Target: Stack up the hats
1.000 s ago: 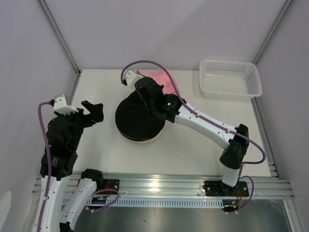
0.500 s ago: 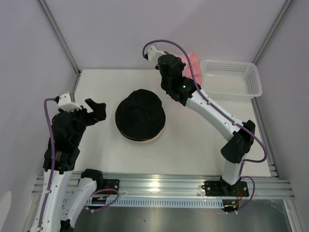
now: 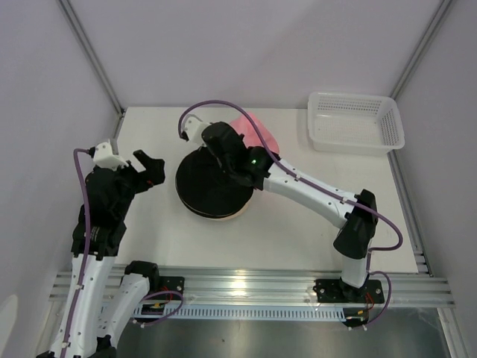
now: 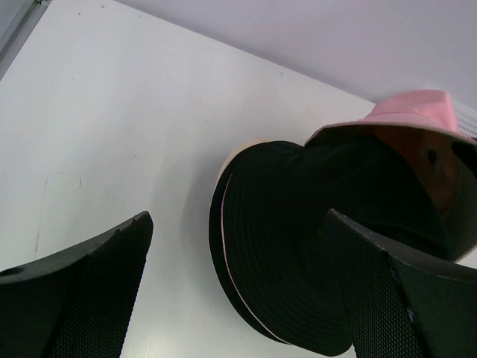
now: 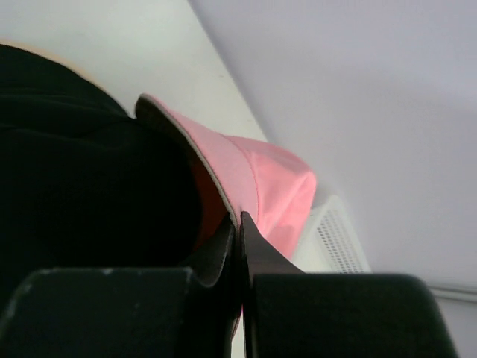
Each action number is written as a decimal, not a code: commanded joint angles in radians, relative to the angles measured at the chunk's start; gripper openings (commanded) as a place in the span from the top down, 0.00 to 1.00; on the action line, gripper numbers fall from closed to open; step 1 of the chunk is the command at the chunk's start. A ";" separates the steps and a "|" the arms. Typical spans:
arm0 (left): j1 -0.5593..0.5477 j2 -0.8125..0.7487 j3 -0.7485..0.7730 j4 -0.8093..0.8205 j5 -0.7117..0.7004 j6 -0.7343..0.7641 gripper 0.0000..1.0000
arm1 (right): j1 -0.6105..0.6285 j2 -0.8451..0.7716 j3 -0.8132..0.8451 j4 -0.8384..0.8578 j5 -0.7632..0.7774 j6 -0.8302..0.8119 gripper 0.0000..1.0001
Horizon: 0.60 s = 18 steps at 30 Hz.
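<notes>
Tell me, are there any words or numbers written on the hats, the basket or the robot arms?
There is none to read.
No words, numbers or logos show on the pink hat, the black hats, the basket, the left arm or the right arm.
There is a small green light on the right arm, with no writing.

Matt cloth: pink hat (image 4: 417,112), black hats (image 4: 287,257)

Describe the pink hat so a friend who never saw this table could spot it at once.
Start at the white table, where a round pile of black fabric hats sits near the middle. Tilted over the pile's far edge, pinched at its brim by the right gripper, is the pink fabric bucket hat. It is the only pink thing there; the pile is black.
</notes>
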 commanded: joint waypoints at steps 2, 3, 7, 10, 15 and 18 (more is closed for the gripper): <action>0.042 0.002 -0.025 0.016 -0.020 -0.066 0.01 | 0.026 -0.016 0.080 -0.042 -0.093 0.121 1.00; 0.050 0.002 -0.032 0.017 -0.020 -0.082 0.01 | 0.026 -0.025 0.088 -0.045 -0.116 0.128 1.00; 0.070 -0.002 -0.075 0.027 -0.017 -0.163 0.01 | 0.034 -0.050 0.101 -0.039 -0.170 0.150 1.00; 0.079 -0.011 -0.124 0.053 0.011 -0.220 0.00 | 0.063 -0.081 0.080 -0.021 -0.248 0.133 1.00; 0.096 -0.018 -0.208 0.094 0.069 -0.313 0.01 | 0.118 -0.084 0.074 -0.002 -0.325 0.124 1.00; 0.096 -0.022 -0.260 0.146 0.147 -0.362 0.00 | 0.153 -0.067 0.103 -0.036 -0.343 0.136 1.00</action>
